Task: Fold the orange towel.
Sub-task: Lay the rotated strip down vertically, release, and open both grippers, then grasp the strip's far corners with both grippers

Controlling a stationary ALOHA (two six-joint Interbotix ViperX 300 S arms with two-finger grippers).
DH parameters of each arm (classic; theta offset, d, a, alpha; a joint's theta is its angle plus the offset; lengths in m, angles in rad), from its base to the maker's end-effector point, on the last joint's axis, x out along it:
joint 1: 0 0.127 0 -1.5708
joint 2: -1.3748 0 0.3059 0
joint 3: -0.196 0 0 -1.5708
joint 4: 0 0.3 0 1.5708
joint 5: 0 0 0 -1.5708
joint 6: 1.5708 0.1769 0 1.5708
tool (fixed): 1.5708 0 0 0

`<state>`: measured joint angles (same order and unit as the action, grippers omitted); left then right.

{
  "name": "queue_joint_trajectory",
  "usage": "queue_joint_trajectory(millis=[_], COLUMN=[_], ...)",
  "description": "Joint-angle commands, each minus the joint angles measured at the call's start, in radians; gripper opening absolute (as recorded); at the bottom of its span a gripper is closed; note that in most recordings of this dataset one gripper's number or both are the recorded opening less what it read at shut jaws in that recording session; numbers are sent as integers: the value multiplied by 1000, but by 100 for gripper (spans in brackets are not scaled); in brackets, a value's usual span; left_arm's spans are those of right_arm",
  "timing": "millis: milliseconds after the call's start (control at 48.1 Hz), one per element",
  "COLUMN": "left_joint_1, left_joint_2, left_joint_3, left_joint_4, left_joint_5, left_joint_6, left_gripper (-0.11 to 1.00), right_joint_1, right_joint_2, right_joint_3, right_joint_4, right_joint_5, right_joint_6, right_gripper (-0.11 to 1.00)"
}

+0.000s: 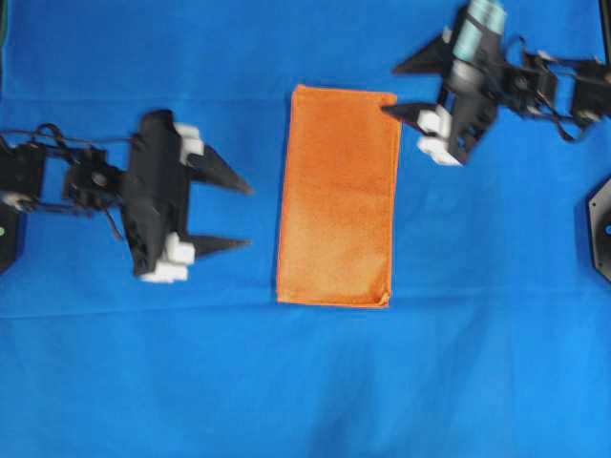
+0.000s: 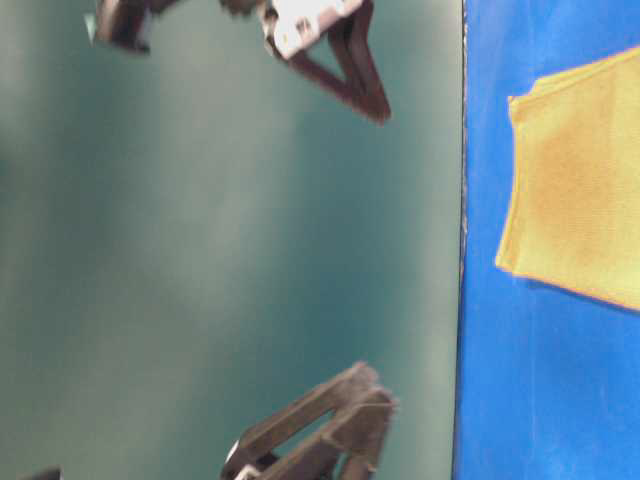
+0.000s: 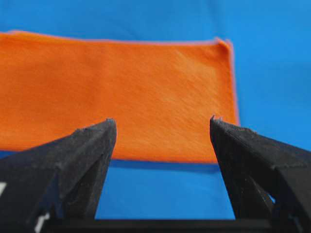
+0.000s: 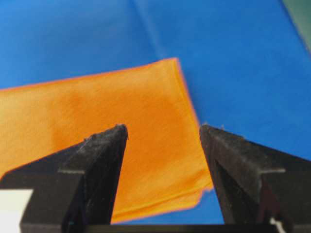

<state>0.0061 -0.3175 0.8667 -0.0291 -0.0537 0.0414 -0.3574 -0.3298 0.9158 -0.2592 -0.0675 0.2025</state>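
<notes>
Two claws are being held apart from the towel (image 1: pixel 337 196), which is lying flat on the blue cloth (image 1: pixel 305 382) as a tall rectangle, apparently already doubled over once, between the two arms. The left claw (image 1: pixel 239 215) is spread wide and empty, its tips being pointed at the towel's left long edge from a short way off. The right claw (image 1: pixel 412 91) is likewise spread wide and empty, and is being held near the towel's upper right corner; whether its lower finger is overlapping that corner or only passing above it cannot be told from overhead. In the right wrist view a corner of the towel is being framed between the black fingers (image 4: pixel 102 160), and the layers there are being shown slightly misaligned, one hem peeking past the other.

Several things could go wrong, in judgement. If only the top layer is being pinched at that uneven corner, the fold could be peeled open instead of doubled. If the fingers are being driven too low, the blue cloth could be caught along with the towel and dragged into wrinkles. If the two claws are being closed at unequal points, a skewed fold could be produced.
</notes>
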Motion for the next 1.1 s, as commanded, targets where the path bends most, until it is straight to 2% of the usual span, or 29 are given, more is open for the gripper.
queue_joint_trajectory(millis=[0,187,312,624,853,1082], left_joint_1=[38,98,103,103,152,249], left_joint_2=[-48,-117,-143,-123,-28,169], left_joint_3=[25,121,160,150,78,-51], left_joint_4=[2,2,2,2,2,2], left_joint_5=[-52,-104,-144,-161,-176,-179], left_joint_6=[0,-3,-14,-18,-6,12], left_gripper=[72,72,72,72,72,72], right_joint_1=[34,129,144,140,43,-86], right_joint_2=[-75,-169,-183,-175,-112,63], right_joint_3=[37,166,222,218,161,46], right_joint_4=[29,104,153,161,163,147], right_joint_5=[-34,-149,-218,-232,-225,-167], right_joint_6=[2,18,21,18,15,-8], right_gripper=[63,63,63,63,63,63])
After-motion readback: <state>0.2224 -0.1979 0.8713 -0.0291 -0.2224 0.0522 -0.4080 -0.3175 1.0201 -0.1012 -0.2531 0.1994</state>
